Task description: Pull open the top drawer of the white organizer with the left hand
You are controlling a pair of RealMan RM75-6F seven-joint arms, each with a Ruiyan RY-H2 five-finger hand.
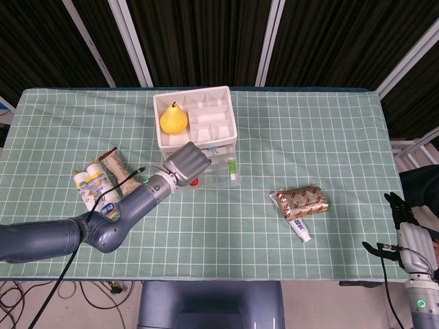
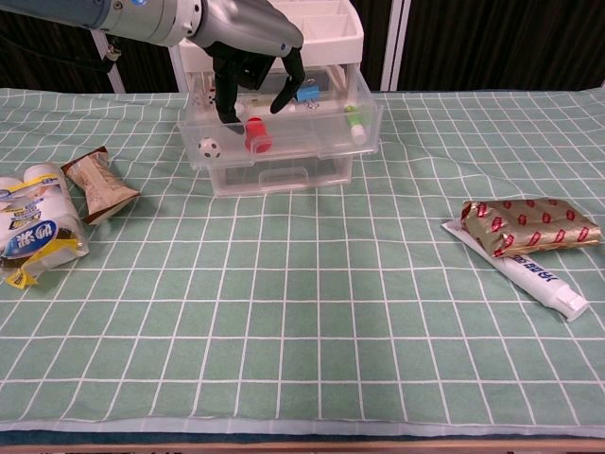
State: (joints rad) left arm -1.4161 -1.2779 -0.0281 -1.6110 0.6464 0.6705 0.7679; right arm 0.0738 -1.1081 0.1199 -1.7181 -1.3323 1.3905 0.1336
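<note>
The white organizer [image 1: 212,118] stands at the back middle of the table, with a yellow pear [image 1: 173,118] in its top tray. Its clear top drawer [image 2: 321,142] is drawn out toward me and holds a tiny football [image 2: 209,148], a red cap [image 2: 255,134] and a green tube [image 2: 353,123]. My left hand [image 2: 248,38] hovers over the drawer's left half, fingers [image 2: 227,112] apart and pointing down into it, holding nothing. In the head view the left hand [image 1: 186,163] covers the drawer's left part. My right hand [image 1: 410,241] hangs off the table's near right corner, fingers apart and empty.
The lower drawer [image 2: 284,178] is pushed in. A wrapped pack of white rolls and a brown packet [image 2: 99,180] lie at the left. A gold and red packet [image 2: 529,225] rests on a toothpaste tube [image 2: 539,279] at the right.
</note>
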